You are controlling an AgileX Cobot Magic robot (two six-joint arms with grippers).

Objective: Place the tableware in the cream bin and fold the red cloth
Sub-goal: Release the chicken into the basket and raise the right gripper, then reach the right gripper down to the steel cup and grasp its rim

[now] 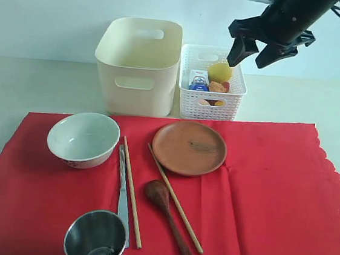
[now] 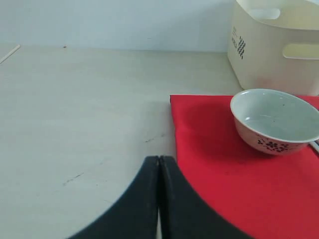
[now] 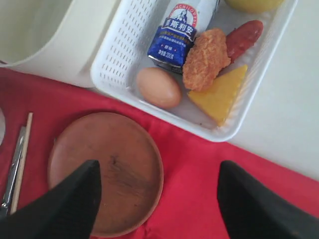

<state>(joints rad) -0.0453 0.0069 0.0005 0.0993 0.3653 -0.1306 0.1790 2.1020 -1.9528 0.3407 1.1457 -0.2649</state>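
Table, pale, with a cloth, red, spread flat across the near half, its scalloped edge to the right and crease lines running through it. On the cloth: a bowl, white, upright, at the far left; a cup, steel, upright, at the near edge; a plate, brown, round, near the far edge and just in front of the basket; a knife lying between bowl and cup; chopsticks, one just beside the knife, the other slanting down from the plate's left rim; a spoon, dark wood, close alongside that second stick. Behind the cloth stood a bin, cream, with no tableware showing in it. Just beside it was a basket, white lattice, holding an egg, milk carton, cheese, sausage, lemon and a fried piece. The right gripper hung above the basket, fingers spread wide, carrying nothing. The left gripper, seen only by its own camera, had its fingers pressed together with nothing between them, raised at the cloth's left border, well short of the bowl.
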